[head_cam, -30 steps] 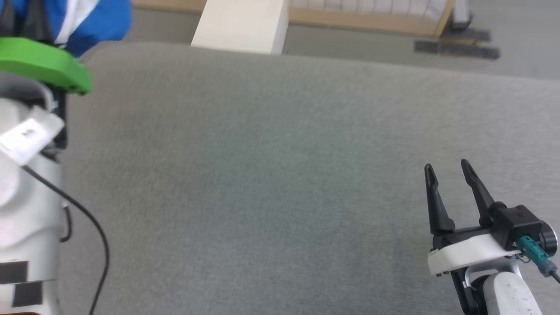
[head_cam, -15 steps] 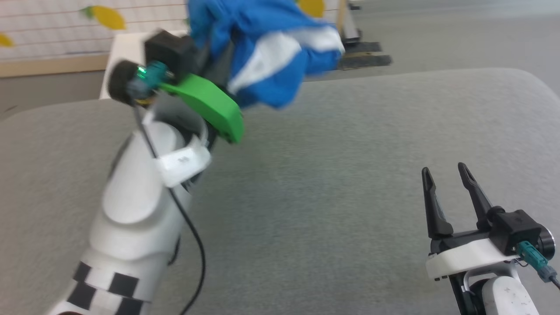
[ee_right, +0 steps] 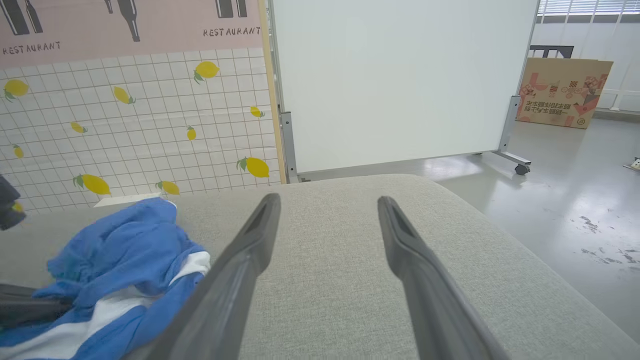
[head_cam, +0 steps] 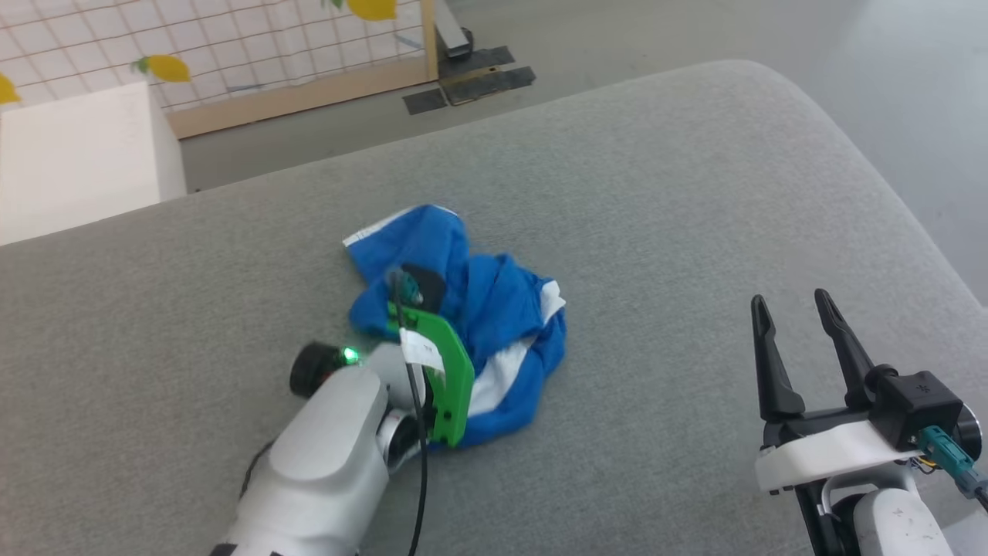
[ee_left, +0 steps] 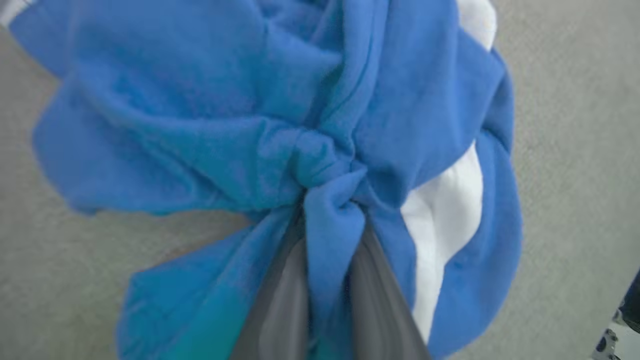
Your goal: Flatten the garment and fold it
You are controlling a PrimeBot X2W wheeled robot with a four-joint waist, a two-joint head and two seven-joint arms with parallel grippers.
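Nearest you, at the lower right of the head view, the right gripper (head_cam: 790, 300) hovers over the grey cushion (head_cam: 695, 193) with its two dark fingers spread apart and nothing between them. Further in, the left gripper (ee_left: 332, 225) is clenched on a bunched fold of the garment (head_cam: 502, 316). The left wrist view gives you that pinch up close, with blue cloth gathered into a pucker between the fingers. In the head view the green wrist bracket (head_cam: 451, 371) sits over that spot. The garment lies crumpled about mid-cushion, left of the right gripper and well apart from it. Its long axis runs diagonally, from a white-trimmed corner pointing far-left to the white stripe at the near-right edge. Beyond the cushion, the right wrist view adds a lemon-patterned wall (ee_right: 150, 125), a white panel (ee_right: 400, 85) and a cardboard box (ee_right: 562, 92).
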